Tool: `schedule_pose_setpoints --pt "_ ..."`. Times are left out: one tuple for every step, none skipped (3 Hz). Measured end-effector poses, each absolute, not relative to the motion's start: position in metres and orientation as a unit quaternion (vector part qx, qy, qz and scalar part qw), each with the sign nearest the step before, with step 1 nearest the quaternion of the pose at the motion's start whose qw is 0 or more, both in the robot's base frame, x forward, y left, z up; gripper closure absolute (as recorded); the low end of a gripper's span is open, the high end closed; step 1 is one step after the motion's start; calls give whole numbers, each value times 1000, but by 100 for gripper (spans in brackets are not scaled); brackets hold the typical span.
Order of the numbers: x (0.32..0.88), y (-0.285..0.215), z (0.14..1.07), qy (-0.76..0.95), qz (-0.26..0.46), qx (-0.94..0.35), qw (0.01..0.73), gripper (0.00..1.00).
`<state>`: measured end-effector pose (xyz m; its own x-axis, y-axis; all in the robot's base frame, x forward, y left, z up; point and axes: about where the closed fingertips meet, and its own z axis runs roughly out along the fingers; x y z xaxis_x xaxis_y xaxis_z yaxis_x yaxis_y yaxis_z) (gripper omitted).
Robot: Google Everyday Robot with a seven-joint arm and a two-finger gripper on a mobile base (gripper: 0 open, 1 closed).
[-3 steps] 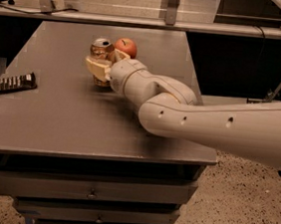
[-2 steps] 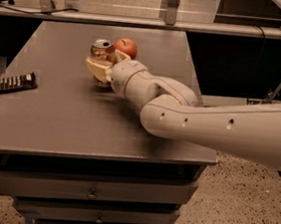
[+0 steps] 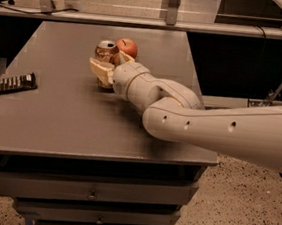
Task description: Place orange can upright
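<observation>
Orange-gold metal, silver top: orange can (image 3: 106, 49), upright on desk (image 3: 54, 120), long axis vertical, directly at tip of tool (image 3: 108, 62); apple (image 3: 128, 47) just beside; clasped or loose: cannot tell

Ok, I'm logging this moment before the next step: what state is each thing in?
orange can: upright, silver end up, middle hidden behind the gripper.
gripper: at the can, low over the table.
apple: stem up, close beside the can.
dark packet: lying flat near the table's left edge, apart from the rest.
drawers: shut.
</observation>
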<state>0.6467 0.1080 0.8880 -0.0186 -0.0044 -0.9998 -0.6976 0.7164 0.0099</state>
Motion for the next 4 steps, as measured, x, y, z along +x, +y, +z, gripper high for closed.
schedule_pose_setpoints --pt "645 105 888 663 266 -264 648 0" --pt "643 103 889 663 266 -264 648 0" --pt "637 88 899 665 254 -268 649 0" --pt "632 57 931 664 234 -269 657 0"
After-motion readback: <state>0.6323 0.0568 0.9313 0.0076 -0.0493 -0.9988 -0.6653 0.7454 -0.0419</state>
